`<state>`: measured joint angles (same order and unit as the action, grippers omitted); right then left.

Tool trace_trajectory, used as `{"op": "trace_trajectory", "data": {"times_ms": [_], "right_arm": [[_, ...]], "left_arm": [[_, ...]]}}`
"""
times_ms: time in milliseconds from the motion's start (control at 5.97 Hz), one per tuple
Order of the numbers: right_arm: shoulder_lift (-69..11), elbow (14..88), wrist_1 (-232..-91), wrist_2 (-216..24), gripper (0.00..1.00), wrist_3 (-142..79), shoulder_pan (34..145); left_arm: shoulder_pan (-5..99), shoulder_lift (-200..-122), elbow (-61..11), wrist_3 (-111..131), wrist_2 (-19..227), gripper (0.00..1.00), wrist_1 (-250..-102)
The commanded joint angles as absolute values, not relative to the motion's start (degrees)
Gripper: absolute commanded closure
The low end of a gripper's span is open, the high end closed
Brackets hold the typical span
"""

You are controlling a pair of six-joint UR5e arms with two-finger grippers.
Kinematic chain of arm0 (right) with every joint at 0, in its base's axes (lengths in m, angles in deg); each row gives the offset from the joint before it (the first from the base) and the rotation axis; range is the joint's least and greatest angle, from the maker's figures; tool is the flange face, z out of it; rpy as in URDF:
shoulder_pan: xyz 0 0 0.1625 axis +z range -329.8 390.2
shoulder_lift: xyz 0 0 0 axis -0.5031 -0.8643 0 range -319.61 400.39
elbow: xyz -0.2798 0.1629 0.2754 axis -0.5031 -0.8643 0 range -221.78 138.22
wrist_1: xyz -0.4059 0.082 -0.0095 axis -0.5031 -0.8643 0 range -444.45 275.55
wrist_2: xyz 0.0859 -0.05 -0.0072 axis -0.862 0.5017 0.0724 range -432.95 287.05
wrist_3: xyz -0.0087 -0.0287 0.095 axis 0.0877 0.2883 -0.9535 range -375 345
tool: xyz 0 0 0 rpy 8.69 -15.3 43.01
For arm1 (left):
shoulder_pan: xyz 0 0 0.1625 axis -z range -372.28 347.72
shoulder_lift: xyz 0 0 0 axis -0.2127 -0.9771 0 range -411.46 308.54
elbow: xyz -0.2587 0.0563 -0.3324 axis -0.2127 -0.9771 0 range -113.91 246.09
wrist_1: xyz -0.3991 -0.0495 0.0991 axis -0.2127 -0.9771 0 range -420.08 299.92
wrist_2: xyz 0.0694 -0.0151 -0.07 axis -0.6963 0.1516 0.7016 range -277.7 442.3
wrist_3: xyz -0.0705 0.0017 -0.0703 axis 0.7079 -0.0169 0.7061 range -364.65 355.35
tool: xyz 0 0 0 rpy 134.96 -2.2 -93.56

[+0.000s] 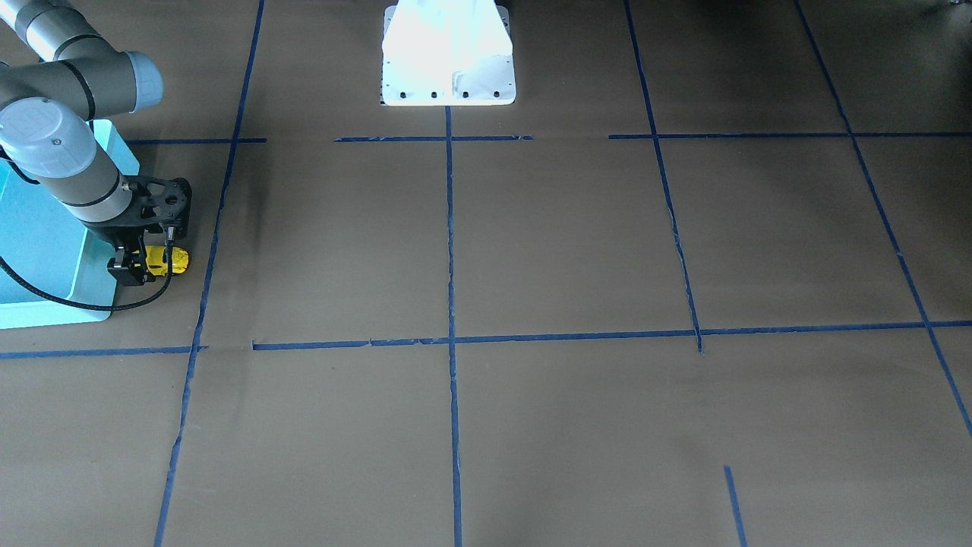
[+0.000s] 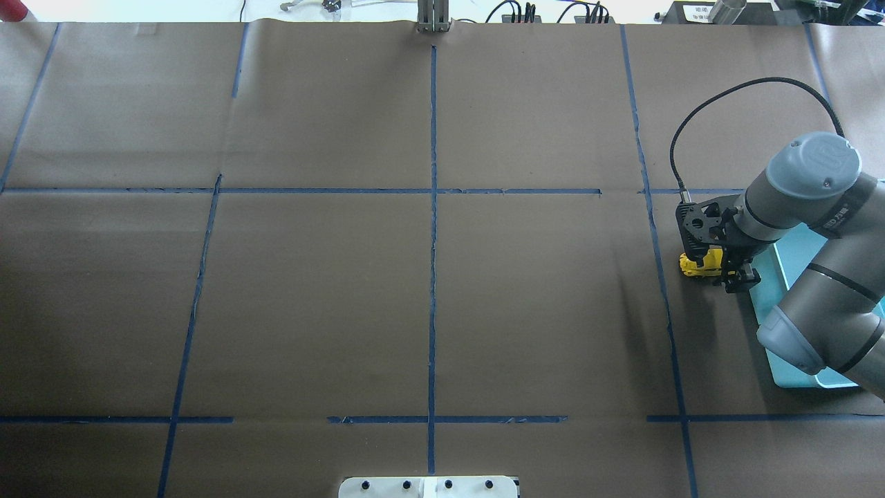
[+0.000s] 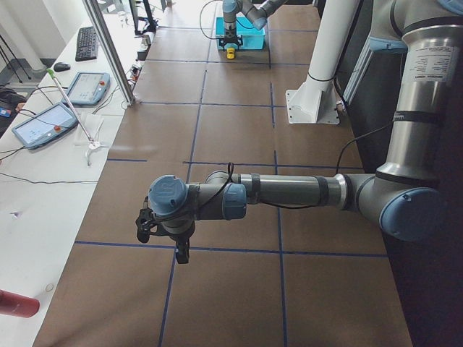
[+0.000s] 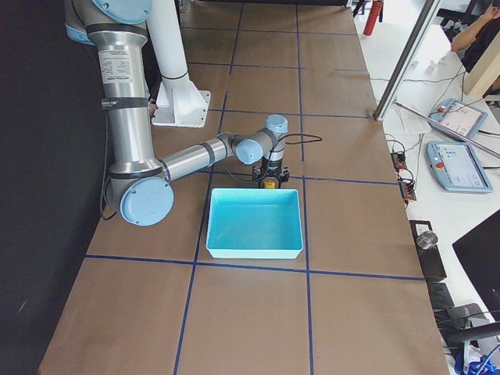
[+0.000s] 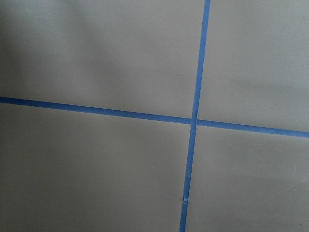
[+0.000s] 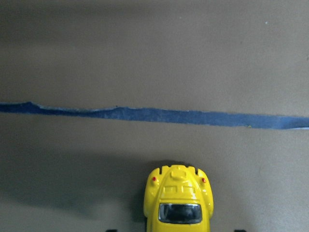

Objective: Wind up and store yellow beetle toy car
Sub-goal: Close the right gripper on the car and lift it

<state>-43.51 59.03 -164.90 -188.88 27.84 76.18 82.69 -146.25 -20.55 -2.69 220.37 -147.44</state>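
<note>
The yellow beetle toy car (image 1: 168, 260) stands on the brown table just beside the turquoise bin (image 1: 38, 228). It also shows in the overhead view (image 2: 693, 265) and the right wrist view (image 6: 178, 203), tail toward a blue tape line. My right gripper (image 1: 140, 266) is low over the car's front part, jaws on either side and apart from its flanks, so it looks open. My left gripper (image 3: 181, 249) hangs over bare table at the other end, and I cannot tell whether it is open or shut.
The bin (image 2: 795, 277) is partly hidden by my right arm. The white robot base (image 1: 448, 68) stands at the table's middle edge. Blue tape lines (image 5: 195, 121) cross the brown paper.
</note>
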Motion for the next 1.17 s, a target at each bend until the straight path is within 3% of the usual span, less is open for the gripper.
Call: {"op": "trace_trajectory", "data": {"times_ms": [0,168,335,670,1005], "right_arm": [[-43.4,59.3,-164.9,-188.8,0.61,27.9,76.1],[-43.3,59.3,-164.8,-188.8,0.74,28.2,76.1],[-43.4,59.4,-164.9,-188.8,0.95,29.4,76.3],[-44.6,67.2,-165.7,-189.0,1.0,28.9,77.0],[-53.3,78.8,-165.7,-189.8,1.0,29.0,80.5]], "left_arm": [[82.6,-146.3,-20.7,-2.6,220.4,0.0,-147.4],[82.6,-146.3,-20.7,-2.6,220.4,0.0,-147.4],[82.6,-146.3,-20.7,-2.5,220.4,0.0,-147.4],[82.6,-146.3,-20.7,-2.5,220.4,0.0,-147.4],[82.6,-146.3,-20.7,-2.5,220.4,0.0,-147.4]]}}
